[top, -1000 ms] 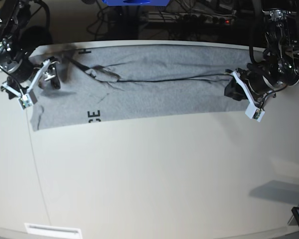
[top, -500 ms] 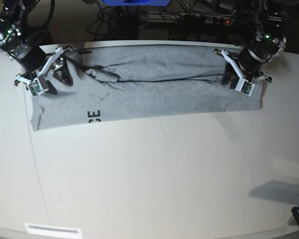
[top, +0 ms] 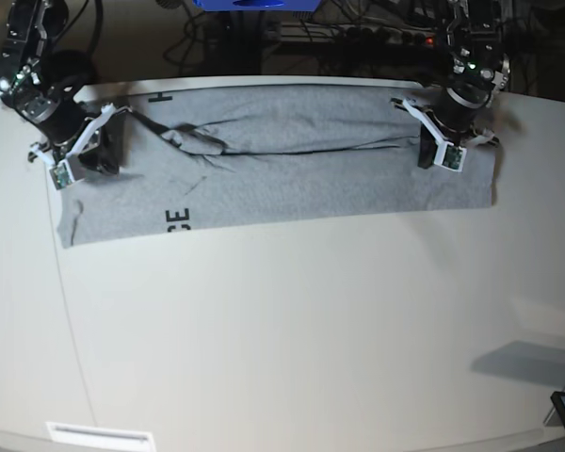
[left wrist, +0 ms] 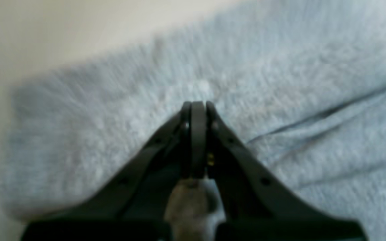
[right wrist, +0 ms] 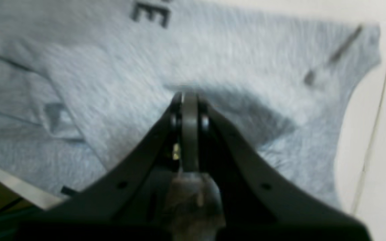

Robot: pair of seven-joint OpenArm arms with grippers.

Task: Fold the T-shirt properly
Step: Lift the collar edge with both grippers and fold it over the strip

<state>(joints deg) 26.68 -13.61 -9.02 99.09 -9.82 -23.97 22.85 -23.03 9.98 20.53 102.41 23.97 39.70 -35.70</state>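
A: Since a second ago both arms have shifted a little over the ends of the T-shirt (top: 292, 155); the left gripper (top: 430, 151), which hung over the cloth's end on the base view's right, still stands over the grey fabric near that end, and the right gripper (top: 92, 155) is still over the opposite end.

B: And the claws; wide or together?

A: Together, both of them; in the left wrist view the left gripper (left wrist: 198, 105) shows its fingers (left wrist: 193, 140) pressed flat against one another, tip down at the cloth; the right wrist view shows the right gripper (right wrist: 187, 97) the same way, fingers (right wrist: 189, 134) closed to a single edge with a dark shadow just behind the tip.

B: Clamped on fabric, then?

A: I cannot tell; the pictures are blurred, and no fold of grey shows between the closed fingers in either wrist view; the tips are at or just above the surface.

B: Where does the shirt lie?

A: Along the far edge of the white table, stretched out as a long folded band from one arm to the other; a dark crease runs along its middle, with some rumpled folds toward the right gripper's end; black lettering (top: 178, 219) shows on the near edge at that end, and the right wrist view catches a block letter (right wrist: 151, 15) at its top; the near half of the table is bare apart from a white label (top: 99, 435) at the near edge.
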